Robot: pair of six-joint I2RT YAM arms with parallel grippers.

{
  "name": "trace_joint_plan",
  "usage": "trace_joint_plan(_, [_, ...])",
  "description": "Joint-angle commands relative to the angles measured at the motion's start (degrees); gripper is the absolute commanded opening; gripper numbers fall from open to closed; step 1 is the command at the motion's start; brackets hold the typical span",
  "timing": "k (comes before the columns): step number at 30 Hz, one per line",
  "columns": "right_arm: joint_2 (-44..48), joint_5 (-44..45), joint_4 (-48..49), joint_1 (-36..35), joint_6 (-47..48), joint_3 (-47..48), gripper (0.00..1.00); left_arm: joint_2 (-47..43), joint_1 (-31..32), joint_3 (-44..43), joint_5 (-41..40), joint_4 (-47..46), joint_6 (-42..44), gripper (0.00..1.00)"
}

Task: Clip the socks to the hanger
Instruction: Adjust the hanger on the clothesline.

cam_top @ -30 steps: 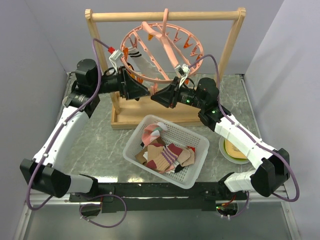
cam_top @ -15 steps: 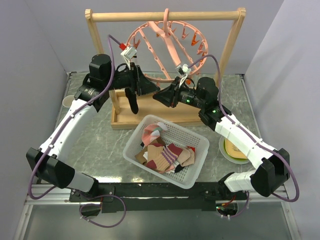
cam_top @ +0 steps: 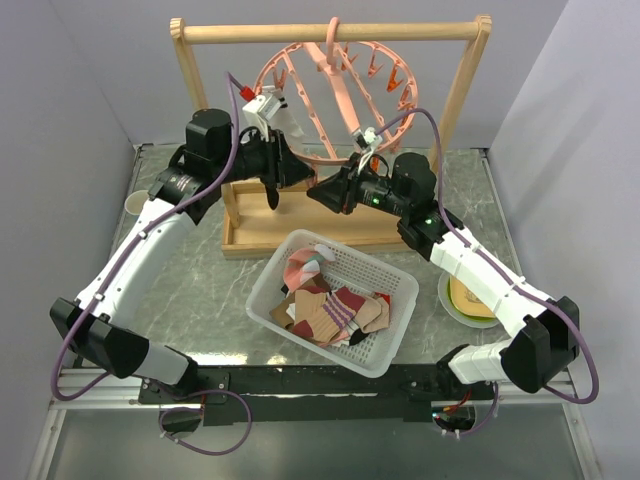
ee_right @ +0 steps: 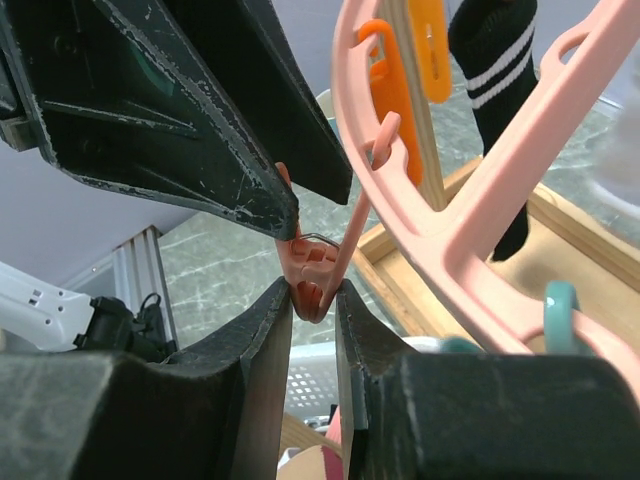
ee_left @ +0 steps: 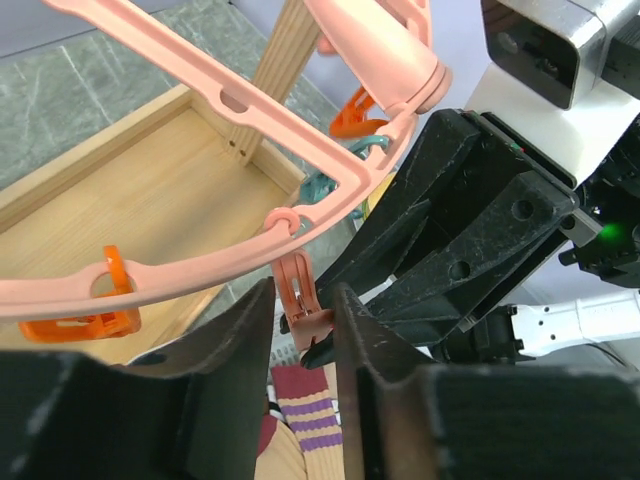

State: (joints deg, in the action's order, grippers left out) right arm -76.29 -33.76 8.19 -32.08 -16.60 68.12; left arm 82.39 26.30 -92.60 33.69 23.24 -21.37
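Socks [cam_top: 325,310] lie piled in white basket [cam_top: 262,300], nearest; both claws are up at hanger [cam_top: 338,95].
Right claw [ee_right: 315,300] is clamped on pink clip [ee_right: 312,268]; left claw [ee_left: 303,320] straddles the same clip, grip not discernible. Black sock [cam_top: 272,192] dangles beside left claw. Hanger hooks over wooden rack [cam_top: 330,32] at back.

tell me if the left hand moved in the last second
Yes. The left hand shifted right, away from the wooden rack's left post, toward the hanger.

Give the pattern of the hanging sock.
Black sock with white stripes; right wrist view shows it best.
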Motion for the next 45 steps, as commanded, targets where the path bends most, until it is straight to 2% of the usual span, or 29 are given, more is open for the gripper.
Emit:
trace_joint_plan(1, [0.2, -0.7, 2.8, -0.2, 0.1, 4.0, 0.17, -0.8, -0.1, -2.9, -4.4, 0.6, 1.6, 0.32])
trace_joint_plan(3, [0.4, -0.6, 3.4, -0.1, -0.2, 3.3, 0.32, -0.8, -0.1, -3.1, -4.6, 0.7, 1.4, 0.3])
trace_joint_plan(5, [1.6, -0.1, 4.4, -0.2, -0.5, 1.6, 0.43, -0.9, -0.1, -3.5, -4.7, 0.8, 1.2, 0.3])
trace_joint_plan(6, [2.1, 0.2, 5.5, -0.2, -0.5, 0.9, 0.55, -0.9, -0.1, -3.6, -4.7, 1.0, 1.2, 0.3])
trace_joint_plan(10, [4.9, 0.9, 8.3, 0.0, -2.0, -3.9, 0.79, -1.3, -0.1, -3.0, -4.3, 1.0, 0.9, 0.3])
trace_joint_plan(11, [5.3, 0.6, 9.8, 0.1, -2.6, -4.9, 0.85, -1.3, -0.1, -3.0, -4.0, 0.9, 0.5, 0.3])
trace_joint_plan(12, [5.7, -0.1, 13.2, 0.3, -3.3, -6.1, 0.95, -1.4, -0.2, -2.9, -3.8, 0.8, 0.5, 0.31])
trace_joint_plan(13, [6.0, -0.6, 15.1, 0.3, -5.1, -8.2, 1.0, -1.4, -0.2, -3.0, -3.7, 0.8, 0.4, 0.31])
trace_joint_plan(19, [4.8, -2.2, 25.3, 2.2, -9.3, -14.1, 1.0, -1.6, -0.2, -3.3, -3.9, 1.3, 0.5, 0.31])
trace_joint_plan(22, [4.4, -3.0, 26.0, 4.3, -8.3, -14.1, 1.0, -1.7, -0.2, -3.1, -4.5, 1.4, 0.4, 0.32])
trace_joint_plan(27, [5.5, -2.6, 19.1, 5.2, -2.7, -12.2, 1.0, -1.5, -0.2, -2.8, -5.7, 1.9, 1.0, 0.34])
trace_joint_plan(34, [5.8, -0.9, 20.4, 5.2, -1.7, -12.3, 1.0, -1.4, -0.6, -3.0, -7.4, 2.0, 1.1, 0.36])
trace_joint_plan(38, [10.1, 3.2, 15.6, 4.4, 2.8, -13.4, 1.0, -0.8, -0.7, -2.9, -10.7, 2.5, 1.9, 0.36])
trace_joint_plan(41, [14.1, 8.7, 7.2, 2.5, 9.1, -13.7, 1.0, -0.1, -0.8, -2.9, -14.1, 2.9, 2.4, 0.38])
trace_joint_plan(45, [19.4, 14.5, 1.5, 0.8, 15.7, -15.8, 1.0, 0.6, -0.7, -4.1, -18.6, 3.2, 2.4, 0.38])
